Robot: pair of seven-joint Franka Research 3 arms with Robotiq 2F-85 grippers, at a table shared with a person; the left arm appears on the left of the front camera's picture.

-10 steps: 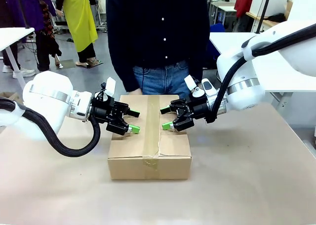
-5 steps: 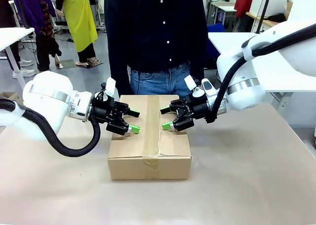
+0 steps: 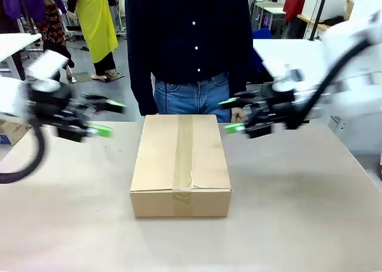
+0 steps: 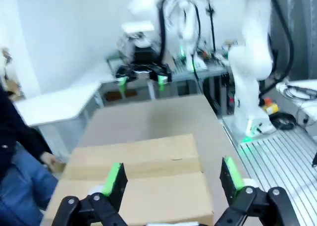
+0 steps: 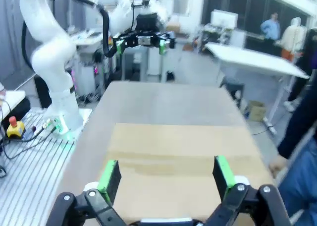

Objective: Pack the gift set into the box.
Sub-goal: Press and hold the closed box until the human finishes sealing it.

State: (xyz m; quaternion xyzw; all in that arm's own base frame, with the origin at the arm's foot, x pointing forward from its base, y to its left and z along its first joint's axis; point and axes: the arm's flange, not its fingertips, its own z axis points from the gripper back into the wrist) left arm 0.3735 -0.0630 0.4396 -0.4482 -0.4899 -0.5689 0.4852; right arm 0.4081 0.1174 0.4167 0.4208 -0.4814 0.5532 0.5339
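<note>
A taped cardboard carton [image 3: 181, 164] sits closed on the desk [image 3: 298, 212], flanked by the left claw [image 3: 101, 117] and right claw [image 3: 233, 115], both spread wide.

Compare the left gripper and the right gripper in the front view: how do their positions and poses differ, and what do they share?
The left gripper hangs past the box's left side, while the right gripper hangs by its far right corner. The left gripper points toward picture right, the right gripper toward picture left, so they face each other. Both are open, hold nothing, are clear of the box, have green pads and look motion-blurred.
</note>
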